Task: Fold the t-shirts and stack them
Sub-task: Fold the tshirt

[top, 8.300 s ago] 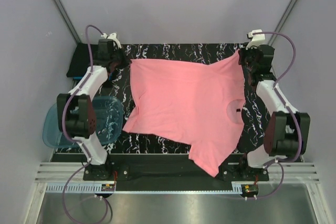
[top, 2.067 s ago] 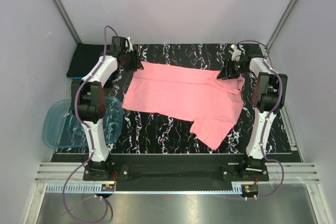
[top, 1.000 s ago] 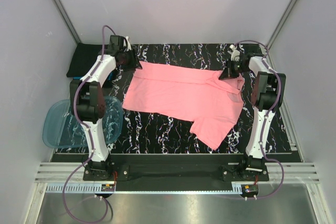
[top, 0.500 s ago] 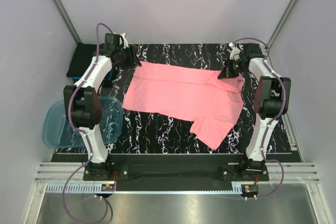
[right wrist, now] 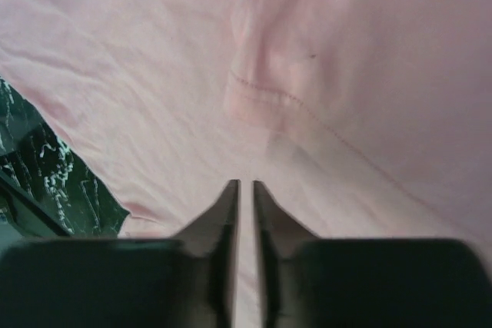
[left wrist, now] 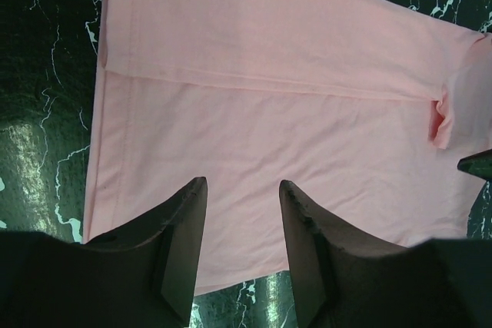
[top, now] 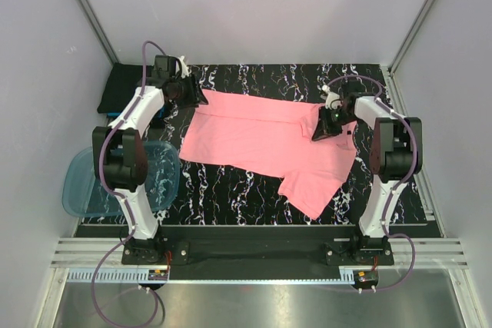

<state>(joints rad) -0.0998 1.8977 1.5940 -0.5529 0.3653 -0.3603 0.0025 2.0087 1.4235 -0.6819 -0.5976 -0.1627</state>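
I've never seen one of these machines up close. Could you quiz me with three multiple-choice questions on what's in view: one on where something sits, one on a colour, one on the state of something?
1. Where is the blue plastic tub?
A) at the left edge of the table
B) on top of the shirt
C) at the far right corner

2. What colour is the t-shirt lying on the table?
A) black
B) salmon-pink
C) teal

3. How does the left gripper stand?
A) open and empty above the shirt
B) clamped on the tub
C) shut on a sleeve

Answers:
1 A, the top view shows it at the left side.
2 B, all three views show pink cloth.
3 A, its wrist view shows the jaws apart with only the shirt below.
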